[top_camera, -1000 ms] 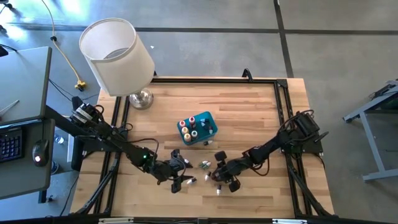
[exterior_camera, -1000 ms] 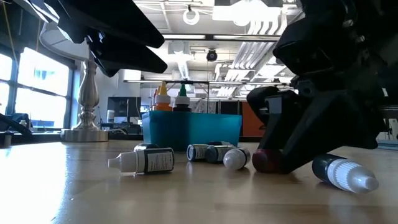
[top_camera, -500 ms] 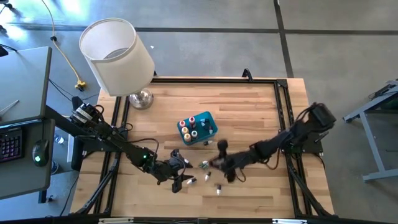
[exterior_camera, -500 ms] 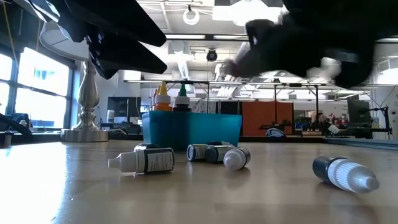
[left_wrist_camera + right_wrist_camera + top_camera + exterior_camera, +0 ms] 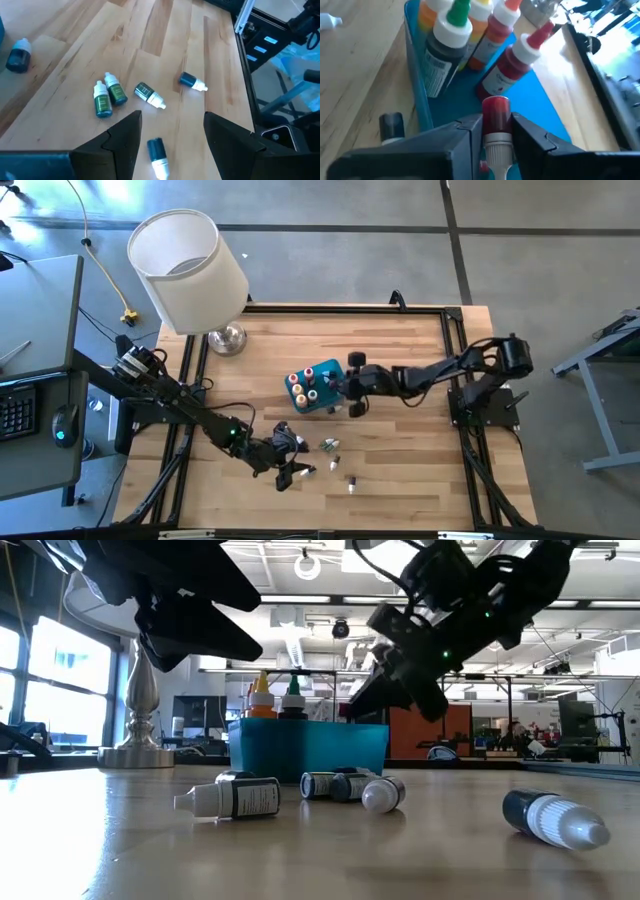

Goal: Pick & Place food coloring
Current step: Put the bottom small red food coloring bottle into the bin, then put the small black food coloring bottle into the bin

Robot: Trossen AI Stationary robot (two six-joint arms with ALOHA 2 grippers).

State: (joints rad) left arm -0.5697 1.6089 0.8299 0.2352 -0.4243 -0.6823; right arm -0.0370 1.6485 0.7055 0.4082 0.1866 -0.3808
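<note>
Bottles of food coloring stand upright in the teal bin (image 5: 331, 376) near the table's middle, as we see from the high view, with more lying loose on the wood toward the near edge (image 5: 330, 444). We find the right gripper (image 5: 352, 385) stretched out from the table's right side to the bin's right edge, its arm nearly level. The left gripper (image 5: 290, 461) hovers by the loose bottles.

Low view: the right gripper (image 5: 420, 660) hangs above the bin (image 5: 308, 748), tilted downward. Loose bottles (image 5: 232, 798) lie on their sides in front of the bin.

Left wrist view: we see the left fingers (image 5: 125, 137) spread apart, empty, over bottles lying flat at mixed angles (image 5: 150, 96).

Right wrist view: the right fingers (image 5: 527, 134) clamp a red bottle (image 5: 495, 120) (white neck toward the camera), long axis running along the fingers, directly over the bin (image 5: 540, 105) beside its upright bottles (image 5: 447, 47).
</note>
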